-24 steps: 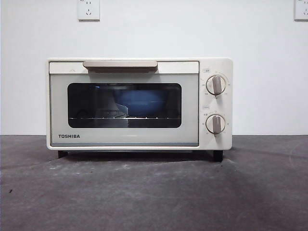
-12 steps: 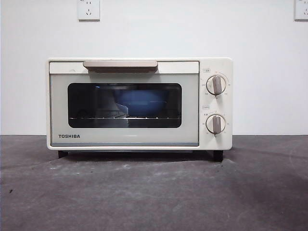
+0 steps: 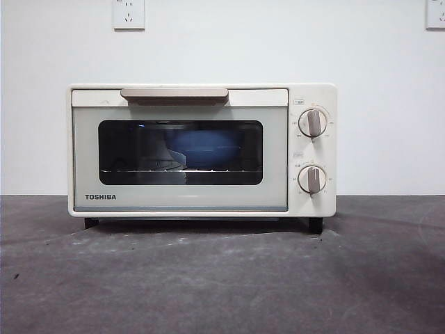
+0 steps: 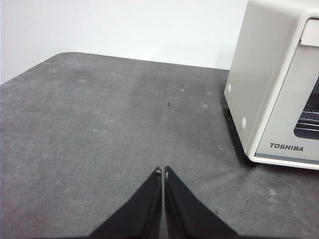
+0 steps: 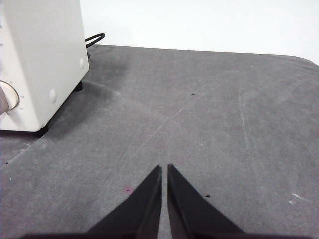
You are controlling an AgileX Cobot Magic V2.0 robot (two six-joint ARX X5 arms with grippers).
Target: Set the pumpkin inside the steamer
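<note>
The steamer [image 3: 201, 149] is seen standing door-closed on the grey worktop [image 3: 222, 278], a blue shape dimly visible behind its glass, while the left end effector [image 4: 163, 172] and right end effector [image 5: 164, 168], each pressed together and empty, are held over bare worktop beside its two ends.

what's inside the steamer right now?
Through the steamer door window: a wire rack and a blue rounded shape, blurred by the dark glass. No pumpkin is visible; parts beyond the window are hidden.
</note>
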